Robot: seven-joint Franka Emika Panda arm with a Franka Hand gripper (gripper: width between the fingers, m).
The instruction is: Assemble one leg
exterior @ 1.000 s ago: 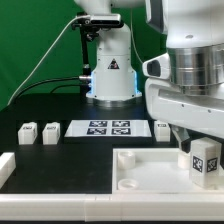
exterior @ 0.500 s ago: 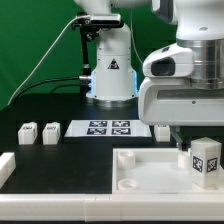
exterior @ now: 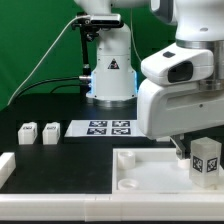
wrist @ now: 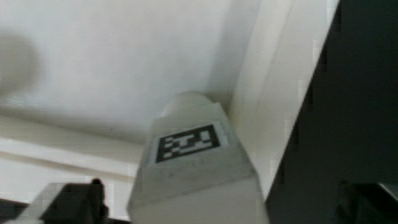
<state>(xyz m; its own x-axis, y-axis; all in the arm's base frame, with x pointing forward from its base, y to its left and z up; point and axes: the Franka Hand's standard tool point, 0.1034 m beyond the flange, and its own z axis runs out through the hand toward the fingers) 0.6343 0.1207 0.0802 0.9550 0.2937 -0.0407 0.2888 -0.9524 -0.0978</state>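
One leg (exterior: 205, 160), upright and tagged, on the tray (exterior: 155, 177) at its corner toward the exterior view's right. Gripper (wrist: 217, 205): fingers (wrist: 71, 203) spread, one either side of the leg, clear of it. Two small blocks (exterior: 27, 133) near the marker board (exterior: 108, 128), toward the exterior view's left.

One camera sits low beside the bench (exterior: 60, 160) and looks across it at the arm's base (exterior: 110, 72), while the wrist camera looks from very close at the leg (exterior: 205, 158) (wrist: 192, 150), which both see.
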